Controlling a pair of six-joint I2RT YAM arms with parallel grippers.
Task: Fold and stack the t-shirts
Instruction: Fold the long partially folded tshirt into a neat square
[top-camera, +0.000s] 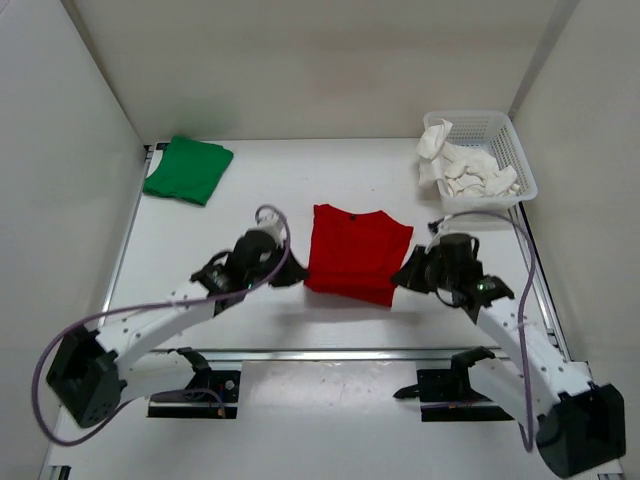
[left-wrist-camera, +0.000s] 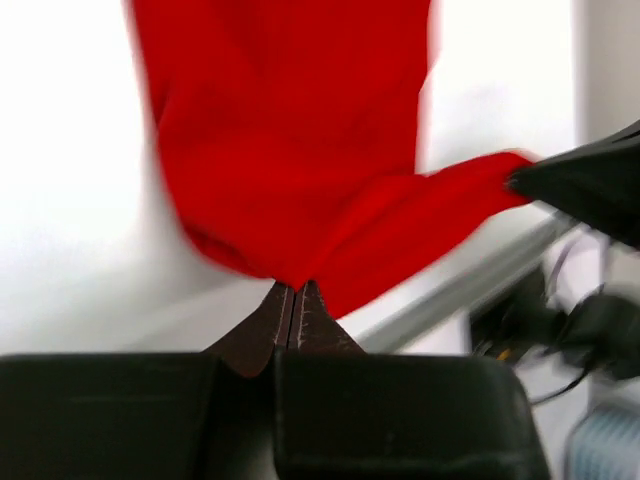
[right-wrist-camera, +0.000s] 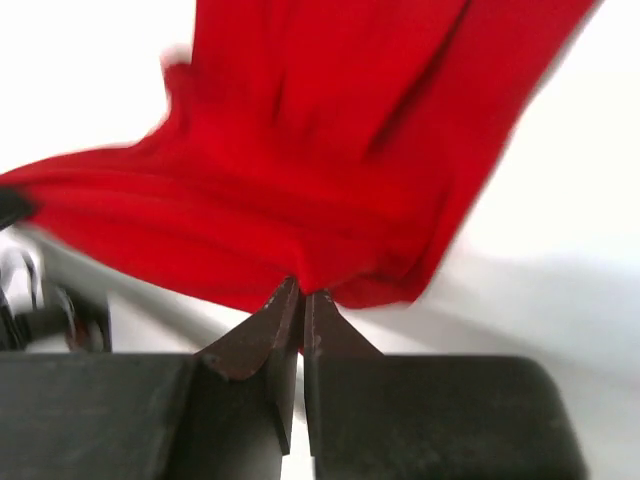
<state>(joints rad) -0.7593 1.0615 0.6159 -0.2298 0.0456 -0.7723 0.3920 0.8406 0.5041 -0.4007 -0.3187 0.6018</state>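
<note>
Red soft cloth t-shirt (top-camera: 357, 252) at centre of top view, lying on white table (top-camera: 250, 200) between both arms. Left gripper (left-wrist-camera: 293, 298): fingers pressed together, clamped on lower left corner of red cloth. Right gripper (right-wrist-camera: 302, 300): likewise pinched tight on lower right corner. Bright green t-shirt (top-camera: 188, 168) folded, upper left of frame. Crumpled white t-shirt (top-camera: 465, 172) inside white plastic mesh basket (top-camera: 500, 122), upper right.

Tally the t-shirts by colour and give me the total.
green t-shirt: 1
red t-shirt: 1
white t-shirt, crumpled in the basket: 1
Total: 3
</note>
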